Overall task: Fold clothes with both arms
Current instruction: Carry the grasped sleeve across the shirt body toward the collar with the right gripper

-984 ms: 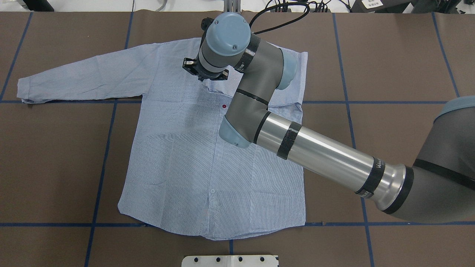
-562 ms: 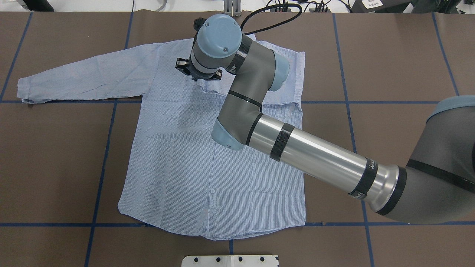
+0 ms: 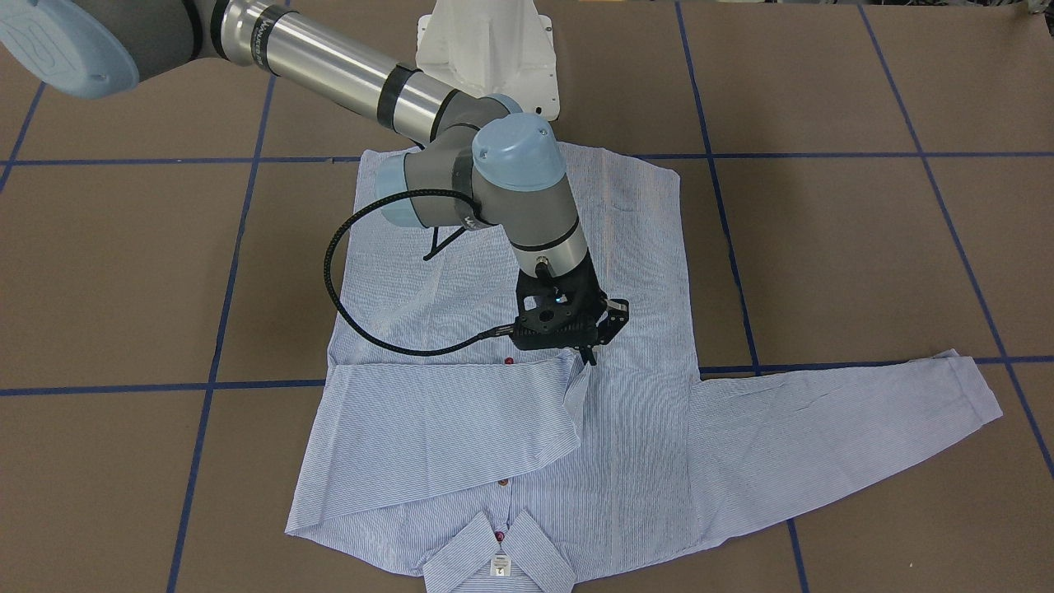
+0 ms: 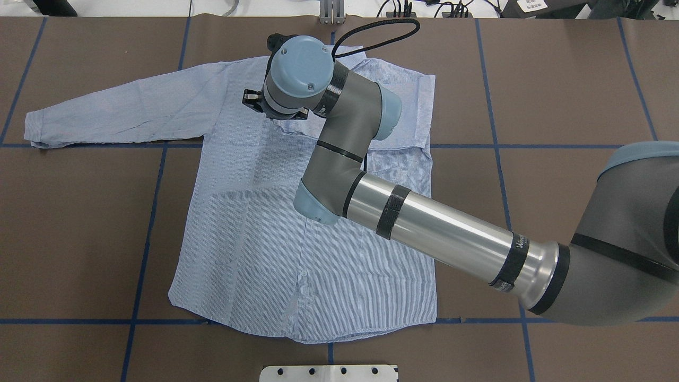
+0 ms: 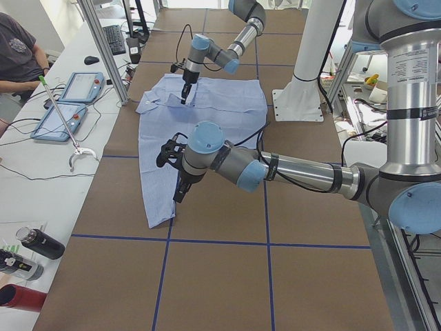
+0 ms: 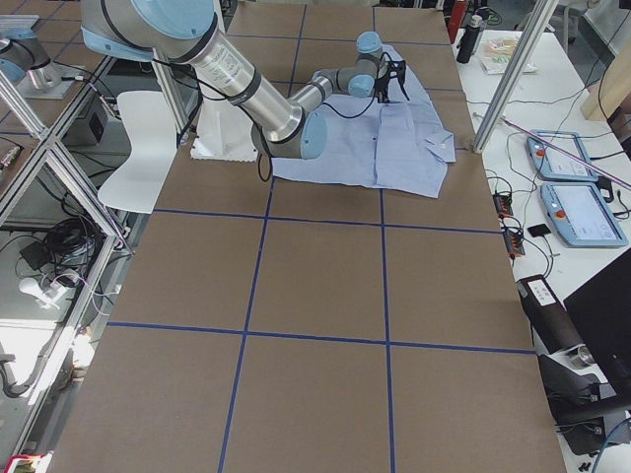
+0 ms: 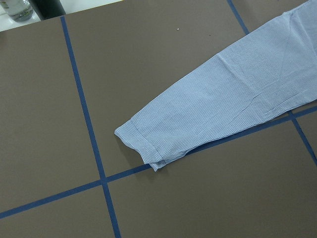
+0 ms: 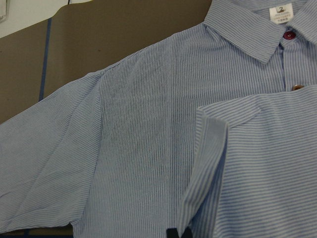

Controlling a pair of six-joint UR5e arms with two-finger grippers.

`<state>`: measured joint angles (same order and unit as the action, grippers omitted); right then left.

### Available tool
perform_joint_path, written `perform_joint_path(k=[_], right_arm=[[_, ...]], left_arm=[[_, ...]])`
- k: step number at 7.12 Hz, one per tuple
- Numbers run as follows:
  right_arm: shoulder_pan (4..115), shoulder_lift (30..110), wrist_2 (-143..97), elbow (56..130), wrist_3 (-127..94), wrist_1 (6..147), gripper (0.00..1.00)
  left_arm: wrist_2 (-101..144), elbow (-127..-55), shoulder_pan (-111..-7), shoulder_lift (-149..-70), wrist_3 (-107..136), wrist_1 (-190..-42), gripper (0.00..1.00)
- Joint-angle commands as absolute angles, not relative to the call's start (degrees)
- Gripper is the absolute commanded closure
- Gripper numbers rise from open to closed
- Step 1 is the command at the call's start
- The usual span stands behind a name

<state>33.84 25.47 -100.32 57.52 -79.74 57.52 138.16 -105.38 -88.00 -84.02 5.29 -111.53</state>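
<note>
Shirt: the light blue-and-white finely striped long-sleeved button-up shirt [image 4: 249, 249] lies flat and front up on the table. Its collar [image 3: 535, 548] is toward the operators' side and its hem toward the robot.
Folded sleeve: the striped sleeve on the robot's right side [image 3: 445, 420] is laid across the chest. Its cuff end sits just past the button line.
Outstretched sleeve: the other striped sleeve [image 4: 122, 111] runs straight out to the robot's left. Its cuff [image 7: 141, 144] is flat, with one corner on a tape line.
Right gripper: the black two-finger right gripper [image 3: 587, 356] points down at the folded sleeve's cuff corner. In the wrist view its fingertips [image 8: 172, 233] stand close together, pinching the cuff edge that rises up to them.
Left gripper: the black two-finger left gripper [image 5: 180, 192] hangs beyond the outstretched sleeve's cuff. It shows only in the side view, so I cannot tell how its jaws stand.
Right arm: the silver-grey tubular right arm with pale blue joint caps [image 4: 440, 233] reaches over the shirt's body.
Table: a brown matte table [image 4: 557, 79] crossed by dark blue tape lines [image 4: 530, 146].
Base: the white pedestal base [image 3: 486, 49] stands just beyond the hem.
</note>
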Motion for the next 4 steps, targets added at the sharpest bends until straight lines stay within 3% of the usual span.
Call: perform_joint_path(k=[1, 2, 3, 4], right_arm=[[33.3, 24.4, -99.2, 56.1, -79.9, 57.5, 0.91], [32.9, 24.4, -98.4, 56.1, -80.0, 57.5, 0.51], [32.8, 24.3, -98.3, 56.0, -80.1, 57.5, 0.30], [32.4, 22.3, -96.9, 53.6, -80.1, 57.6, 0.03]], left_arm=[[138.2, -105.5, -88.0, -84.0, 5.4, -111.5, 0.00], [138.2, -105.5, -88.0, -84.1, 7.2, -111.6, 0.00], [138.2, -105.4, -88.0, -84.1, 7.6, -112.8, 0.00], [137.8, -104.3, -87.9, -84.1, 7.7, -114.8, 0.00]])
